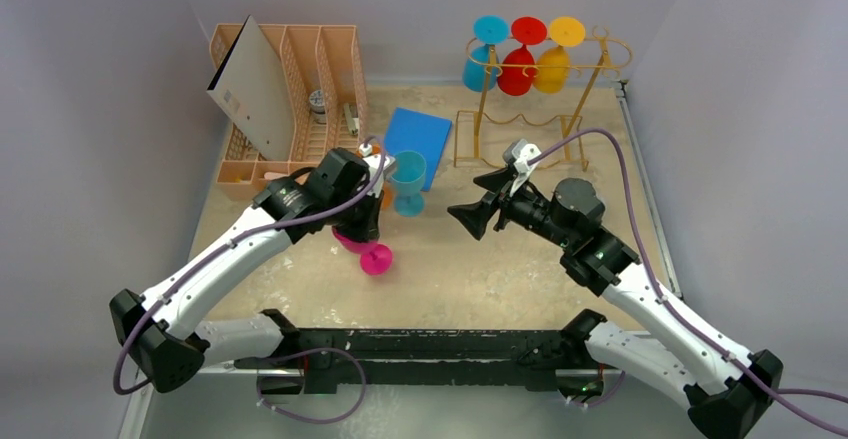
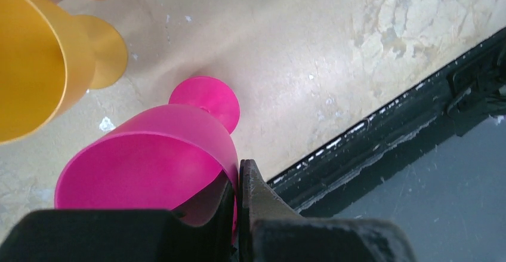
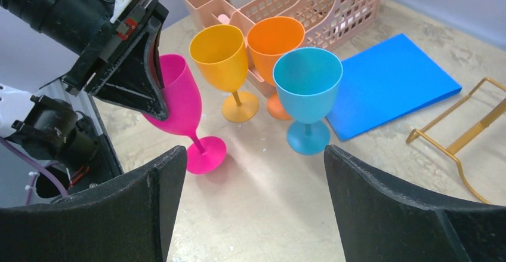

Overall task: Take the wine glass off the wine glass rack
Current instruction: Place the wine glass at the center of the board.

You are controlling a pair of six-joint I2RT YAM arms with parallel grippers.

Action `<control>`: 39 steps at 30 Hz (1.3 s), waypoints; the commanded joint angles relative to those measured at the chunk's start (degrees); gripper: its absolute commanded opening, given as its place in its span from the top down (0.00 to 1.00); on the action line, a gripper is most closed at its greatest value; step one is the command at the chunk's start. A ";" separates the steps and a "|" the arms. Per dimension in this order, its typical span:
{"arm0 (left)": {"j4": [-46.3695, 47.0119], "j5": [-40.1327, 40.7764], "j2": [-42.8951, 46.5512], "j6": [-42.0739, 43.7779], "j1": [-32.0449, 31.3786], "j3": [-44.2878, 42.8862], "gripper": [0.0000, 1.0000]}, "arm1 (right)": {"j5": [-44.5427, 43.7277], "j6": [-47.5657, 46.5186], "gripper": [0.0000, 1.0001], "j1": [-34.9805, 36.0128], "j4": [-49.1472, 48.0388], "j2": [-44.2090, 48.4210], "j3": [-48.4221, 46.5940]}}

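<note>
On pink glass rim, left fingers tight, unseen from above; right fingers apart.

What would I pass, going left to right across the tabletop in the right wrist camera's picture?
pink wine glass → yellow wine glass → orange wine glass → blue wine glass → blue mat → gold wine glass rack

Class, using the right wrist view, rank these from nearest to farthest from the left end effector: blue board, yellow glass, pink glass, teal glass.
1. Pink glass, clamped in the left end effector.
2. Yellow glass, standing just beside it.
3. Teal glass, past the yellow one.
4. Blue board, flat beyond the teal one.
</note>
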State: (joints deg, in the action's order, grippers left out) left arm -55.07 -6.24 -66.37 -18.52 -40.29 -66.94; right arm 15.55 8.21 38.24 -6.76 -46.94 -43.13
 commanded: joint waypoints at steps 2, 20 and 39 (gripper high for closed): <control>5.38 2.12 -5.31 -2.87 -0.59 -2.76 1.00 | -2.03 3.18 0.14 0.08 0.94 -0.12 -3.31; 5.99 10.48 -20.45 -0.73 -1.19 -12.61 1.00 | -14.13 3.89 0.08 0.08 12.97 7.77 -5.22; 9.11 10.72 -21.25 1.06 -1.19 -12.27 0.96 | -18.36 5.30 0.03 0.15 14.58 8.76 -4.49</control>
State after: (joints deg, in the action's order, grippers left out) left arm -48.66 4.05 -87.70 -18.41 -41.30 -77.52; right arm -2.04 12.86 38.24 7.86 -38.04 -46.85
